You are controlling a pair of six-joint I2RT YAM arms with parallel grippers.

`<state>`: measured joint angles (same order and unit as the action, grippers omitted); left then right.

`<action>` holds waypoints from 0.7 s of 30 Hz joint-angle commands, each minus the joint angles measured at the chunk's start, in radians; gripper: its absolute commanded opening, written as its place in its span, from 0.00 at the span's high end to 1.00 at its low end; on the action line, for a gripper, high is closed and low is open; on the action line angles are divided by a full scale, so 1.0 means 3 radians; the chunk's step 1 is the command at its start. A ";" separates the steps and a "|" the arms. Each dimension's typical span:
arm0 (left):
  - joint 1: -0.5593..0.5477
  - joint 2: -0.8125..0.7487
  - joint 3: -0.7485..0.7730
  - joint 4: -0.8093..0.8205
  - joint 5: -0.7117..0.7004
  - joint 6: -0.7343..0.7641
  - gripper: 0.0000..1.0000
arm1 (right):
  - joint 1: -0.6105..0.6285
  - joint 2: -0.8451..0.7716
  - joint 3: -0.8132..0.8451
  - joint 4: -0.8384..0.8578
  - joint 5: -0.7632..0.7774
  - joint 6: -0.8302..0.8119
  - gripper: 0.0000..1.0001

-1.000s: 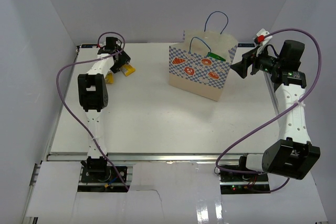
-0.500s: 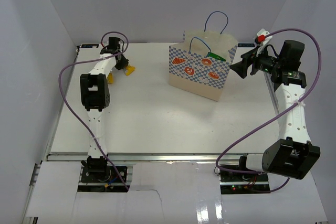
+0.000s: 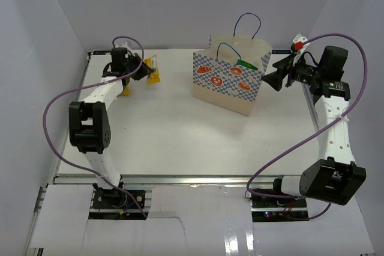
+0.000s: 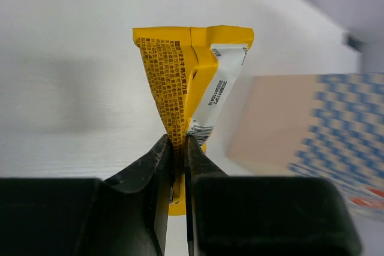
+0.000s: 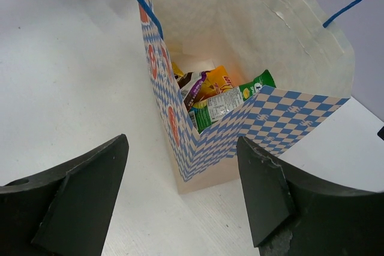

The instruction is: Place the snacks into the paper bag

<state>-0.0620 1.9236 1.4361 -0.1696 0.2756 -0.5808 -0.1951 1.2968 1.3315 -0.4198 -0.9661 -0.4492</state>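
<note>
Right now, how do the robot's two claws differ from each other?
The left claw is pinched shut on a yellow packet; the right claw stands wide open and holds nothing. The left claw is at the far left of the table, away from the paper bag; the right claw is close beside the bag, facing its open top. Both are black, with two fingers.
</note>
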 commanded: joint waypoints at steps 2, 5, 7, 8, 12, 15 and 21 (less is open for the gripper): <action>-0.0171 -0.0884 -0.0160 0.1076 0.0666 0.0064 0.87 | -0.0009 -0.0094 0.0153 -0.0012 -0.0114 -0.0052 0.22; -0.0396 -0.0987 0.0065 0.1092 0.0733 0.0141 0.87 | -0.0009 -0.0104 0.0158 0.0003 -0.0114 -0.0062 0.22; -0.0615 -0.0931 0.0249 0.1117 0.0748 0.0238 0.87 | -0.0009 -0.0120 0.0153 0.0019 -0.0119 -0.0057 0.22; -0.0687 -0.0895 0.0442 0.1133 0.0748 0.0279 0.87 | -0.0009 -0.0130 0.0148 0.0024 -0.0119 -0.0052 0.22; -0.0989 -0.0507 0.1060 0.1179 0.0774 0.0356 0.86 | -0.0009 -0.0171 0.0128 0.0024 -0.0134 -0.0032 0.22; -0.1173 -0.0088 0.1607 0.1184 0.0784 0.0341 0.86 | -0.0004 -0.0206 0.0107 0.0024 -0.0144 -0.0016 0.22; -0.1491 0.0658 0.2391 0.1179 0.0652 0.0407 0.85 | -0.0004 -0.0237 0.0112 0.0019 -0.0165 0.0030 0.23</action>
<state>-0.4820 2.0724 2.0773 0.1879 0.4885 -0.4858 -0.1951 1.2476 1.3350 -0.4198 -0.9867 -0.4522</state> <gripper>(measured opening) 0.214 0.776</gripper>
